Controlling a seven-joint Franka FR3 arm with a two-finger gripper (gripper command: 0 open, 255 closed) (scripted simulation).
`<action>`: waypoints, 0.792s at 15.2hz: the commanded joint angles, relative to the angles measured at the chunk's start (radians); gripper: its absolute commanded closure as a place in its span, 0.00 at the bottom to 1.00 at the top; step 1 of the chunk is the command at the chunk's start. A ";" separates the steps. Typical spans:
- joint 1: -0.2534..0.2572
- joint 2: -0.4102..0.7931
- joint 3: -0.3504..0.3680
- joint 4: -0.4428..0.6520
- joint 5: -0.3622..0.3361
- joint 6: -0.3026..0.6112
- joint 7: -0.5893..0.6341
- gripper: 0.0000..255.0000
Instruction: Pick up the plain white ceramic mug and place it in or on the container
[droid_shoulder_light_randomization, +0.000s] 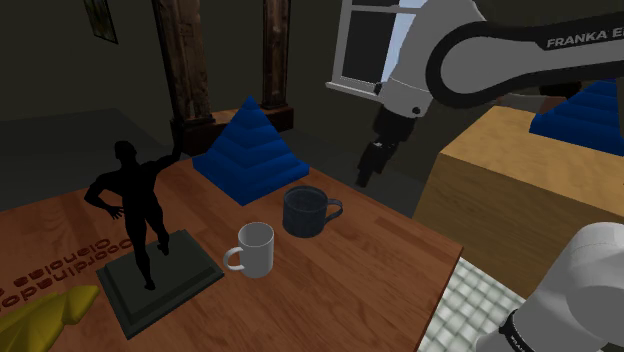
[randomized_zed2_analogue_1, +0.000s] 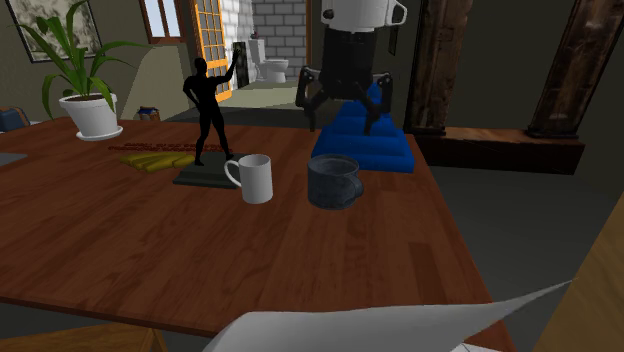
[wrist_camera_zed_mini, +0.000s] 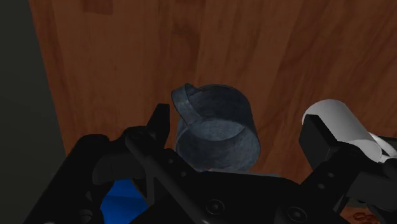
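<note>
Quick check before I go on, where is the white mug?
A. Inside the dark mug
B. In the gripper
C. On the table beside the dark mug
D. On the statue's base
C: the white mug stands upright on the table beside the dark mug, and the gripper hangs open above them, holding nothing.

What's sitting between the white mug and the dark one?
Nothing: only bare wooden table separates the white mug from the dark mug, as the shoulder view shows.
</note>
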 joint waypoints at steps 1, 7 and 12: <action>0.006 0.064 0.029 0.029 -0.002 0.042 0.018 0.00; 0.019 0.264 0.126 0.110 -0.039 0.176 0.093 0.00; 0.029 0.445 0.196 0.208 -0.124 0.261 0.182 0.00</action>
